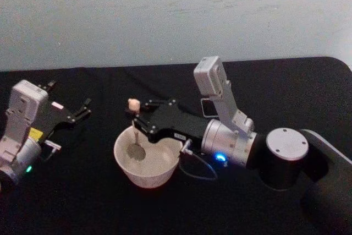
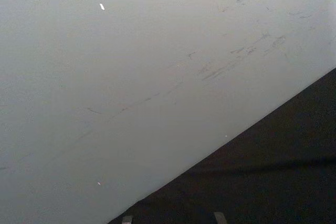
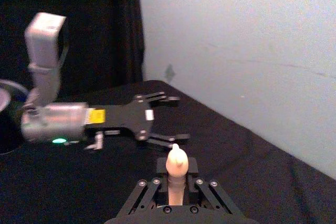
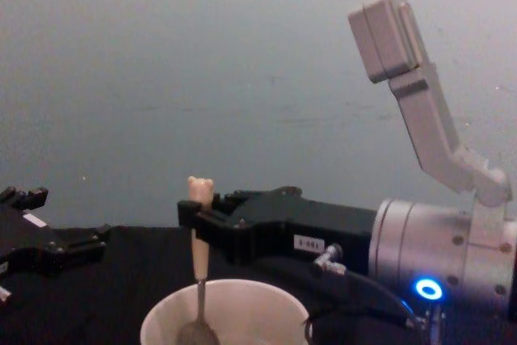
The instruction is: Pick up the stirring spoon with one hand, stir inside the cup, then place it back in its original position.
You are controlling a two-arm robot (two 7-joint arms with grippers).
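The cream-white cup [image 1: 146,179] stands on the black table in front of me. The stirring spoon [image 1: 135,136] stands nearly upright in it, its metal bowl down inside the cup and its bear-head top sticking up. My right gripper [image 1: 135,118] is shut on the peach handle just above the rim. From the chest I see the spoon [image 4: 199,248], the gripper [image 4: 192,220] and the cup [image 4: 157,325]. In the right wrist view the fingers clamp the spoon handle [image 3: 176,165]. My left gripper [image 1: 70,98] rests open to the left, apart from the cup.
A black cloth covers the table [image 1: 286,86], with a pale wall [image 1: 165,15] close behind it. A dark round thing [image 3: 8,114] shows at the right wrist view's edge. A thin cable [image 1: 198,171] loops beside the cup under my right arm.
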